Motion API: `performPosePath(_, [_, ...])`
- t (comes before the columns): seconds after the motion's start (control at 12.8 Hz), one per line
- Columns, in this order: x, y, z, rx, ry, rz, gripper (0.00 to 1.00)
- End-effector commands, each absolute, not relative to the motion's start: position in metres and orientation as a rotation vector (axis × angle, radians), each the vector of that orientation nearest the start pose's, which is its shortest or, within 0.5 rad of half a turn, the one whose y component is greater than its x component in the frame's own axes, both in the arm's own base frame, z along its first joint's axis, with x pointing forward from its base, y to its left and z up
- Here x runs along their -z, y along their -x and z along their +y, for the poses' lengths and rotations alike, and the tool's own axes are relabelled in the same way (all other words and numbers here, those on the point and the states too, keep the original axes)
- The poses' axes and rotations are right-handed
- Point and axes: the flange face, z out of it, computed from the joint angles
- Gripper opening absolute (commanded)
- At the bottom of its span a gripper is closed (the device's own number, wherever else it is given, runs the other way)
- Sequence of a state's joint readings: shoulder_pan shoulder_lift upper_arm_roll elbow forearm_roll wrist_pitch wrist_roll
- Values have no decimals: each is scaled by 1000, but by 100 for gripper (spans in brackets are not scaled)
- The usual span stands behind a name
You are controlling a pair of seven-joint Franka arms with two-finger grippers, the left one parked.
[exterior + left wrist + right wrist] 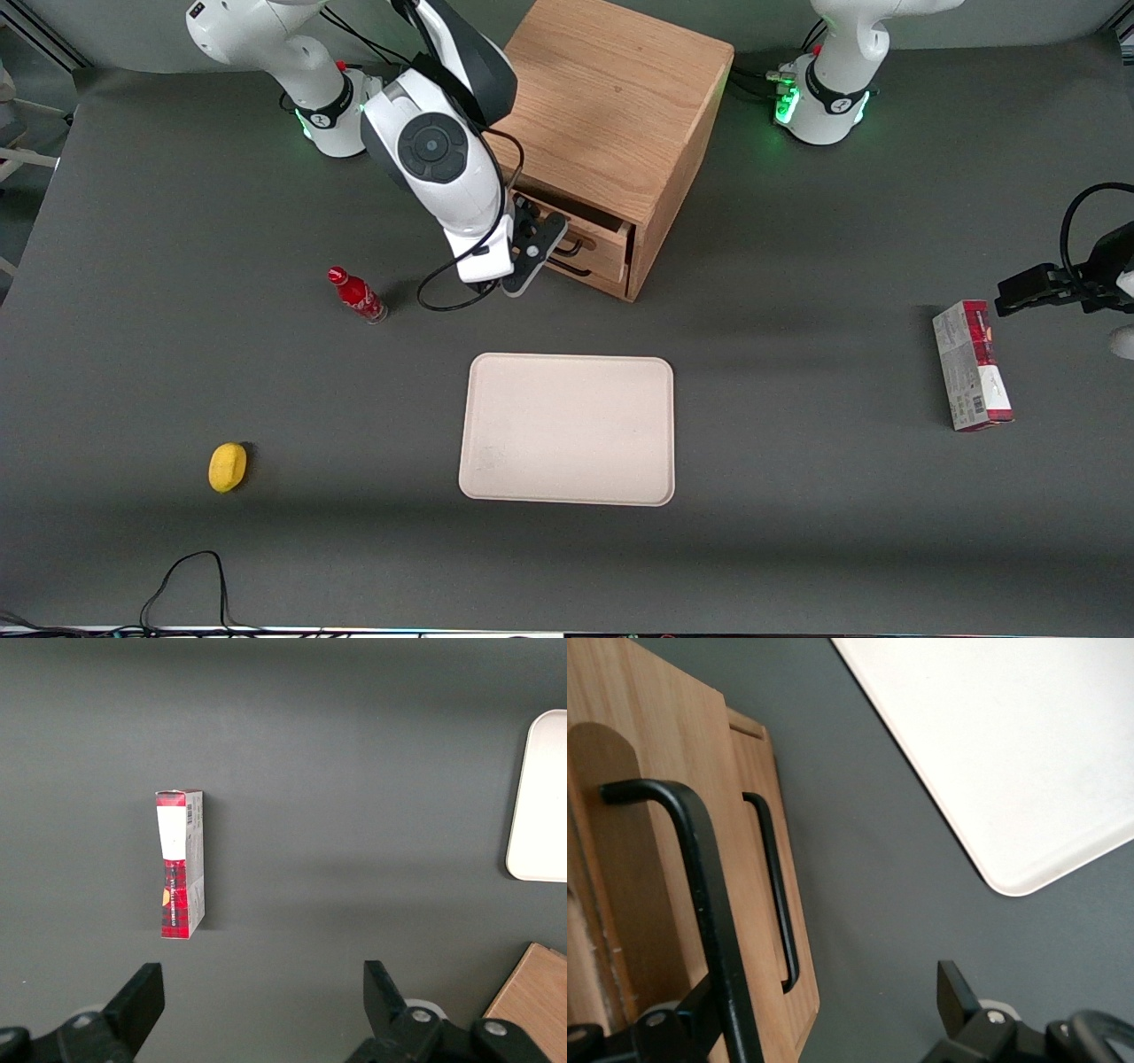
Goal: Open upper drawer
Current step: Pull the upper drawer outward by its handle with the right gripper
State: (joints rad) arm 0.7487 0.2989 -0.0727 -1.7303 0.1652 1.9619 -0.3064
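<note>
The wooden cabinet [611, 115] stands at the back of the table, its two drawers facing the front camera. The upper drawer [595, 236] [656, 842] sticks out a little from the cabinet face, with a dark gap showing above it. Its thin black wire handle [709, 912] runs right beside one finger [707, 1008] of my right gripper [535, 250] [828, 992]. The gripper is open, its other finger [953, 990] hanging well apart over bare table. Below sits the lower drawer [592, 271] [757, 788] with its own black handle [776, 895], flush with the cabinet.
A beige tray [567, 430] [1028, 744] lies in front of the cabinet, nearer the front camera. A small red bottle [357, 295] stands beside my arm. A yellow object [228, 466] lies toward the working arm's end, a red-and-white box [972, 365] [180, 864] toward the parked arm's.
</note>
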Motion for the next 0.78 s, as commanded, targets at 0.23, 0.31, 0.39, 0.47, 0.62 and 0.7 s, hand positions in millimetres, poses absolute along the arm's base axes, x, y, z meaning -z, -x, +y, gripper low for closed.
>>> performPosePath(0.23, [-414, -518, 395, -96, 2713, -1323, 100])
performPosePath(0.31, [-415, -522, 395, -84, 2723, -1338, 100])
performPosePath(0.39, [-414, -525, 397, -83, 2732, -1357, 100])
performPosePath(0.47, [-411, -526, 396, -87, 2735, -1357, 100])
performPosePath(0.62, [-411, -534, 392, -84, 2743, -1341, 100])
performPosePath(0.7, [-410, -538, 388, -90, 2749, -1330, 100])
